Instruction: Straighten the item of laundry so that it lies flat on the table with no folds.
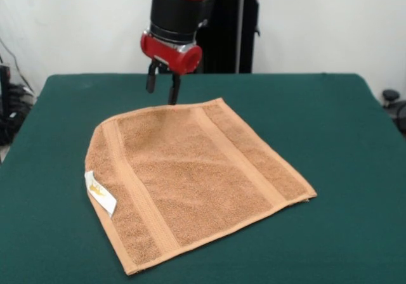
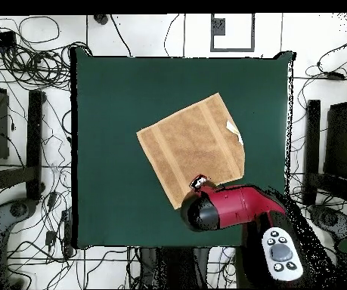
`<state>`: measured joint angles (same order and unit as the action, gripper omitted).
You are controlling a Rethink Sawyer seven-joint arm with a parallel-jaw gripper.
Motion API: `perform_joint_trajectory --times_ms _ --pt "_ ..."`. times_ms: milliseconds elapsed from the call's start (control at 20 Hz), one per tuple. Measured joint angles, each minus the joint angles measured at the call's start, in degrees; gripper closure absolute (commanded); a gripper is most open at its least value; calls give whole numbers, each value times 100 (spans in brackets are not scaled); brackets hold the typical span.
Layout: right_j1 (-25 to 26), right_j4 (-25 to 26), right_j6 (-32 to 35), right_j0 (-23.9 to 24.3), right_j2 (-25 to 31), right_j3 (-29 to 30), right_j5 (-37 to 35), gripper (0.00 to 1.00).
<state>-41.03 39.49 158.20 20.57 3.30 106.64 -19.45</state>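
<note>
- The white tag (image 1: 100, 193) is sticking out at the towel's left edge, where that corner is looking rounded and tucked under.
- The towel (image 1: 196, 179) is lying mostly spread on the green table (image 1: 342, 125), turned at an angle, its woven bands running diagonally.
- The red and black arm is reaching down from above, wrist pointing downward.
- The gripper (image 1: 162, 87) is hanging just over the towel's far edge, fingers wide apart, gripping nothing.
</note>
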Motion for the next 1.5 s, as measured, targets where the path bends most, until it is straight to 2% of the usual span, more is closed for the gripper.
perform_joint_trajectory --times_ms 250,750,1500 --pt "-201 1 0 53 116 86 -155 0" --pt "-235 2 0 54 343 86 -195 0" --pt "281 8 0 2 649 -222 -195 0"
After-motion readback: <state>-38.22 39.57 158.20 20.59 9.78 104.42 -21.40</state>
